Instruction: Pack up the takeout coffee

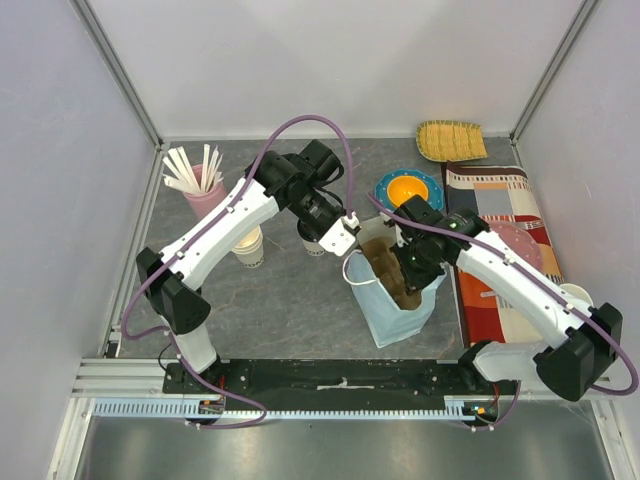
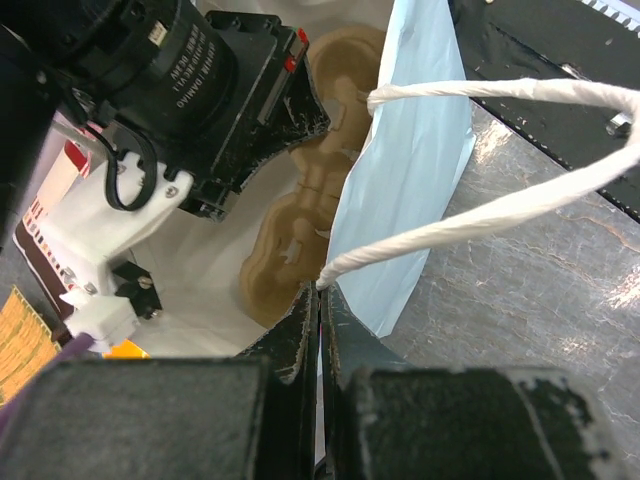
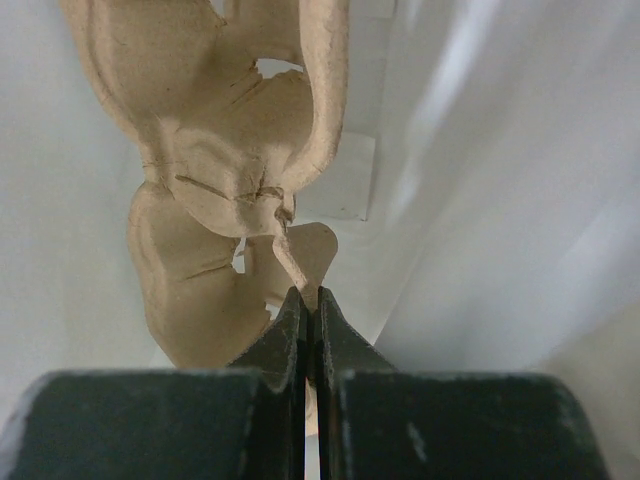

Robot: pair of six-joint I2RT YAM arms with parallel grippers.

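**Evidently bag prep: carrier inside, coffee outside**

Only a sliver of the takeout coffee (image 1: 310, 245) shows in the top view. A pale cup wall under something dark stands on the tabletop (image 1: 290, 300) beneath the left wrist, between the stacked cups (image 1: 248, 250) and the blue paper bag (image 1: 385, 315). I read it as the lidded cup, but the arm covers most of it and neither wrist camera catches it. It is not in the bag and neither gripper touches it.

The left gripper (image 2: 319, 315) is clamped on the bag's rim, right where the white twisted handle (image 2: 500, 210) meets the paper. That pinch most likely serves to steady the bag and hold its mouth wide. The right gripper (image 3: 304, 305) reaches down inside, its jaws closed on a thin tab of the pulp carrier (image 3: 220, 190), which hangs roughly flat between the white inner walls. Seating the carrier first would give the cup a socket to stand in.

Whether the carrier's near end rests on the bag's floor cannot be told, since the right wrist view loses it behind the fingers. The pink cup (image 1: 203, 195) of white sticks stands well apart at the far left, out of play.
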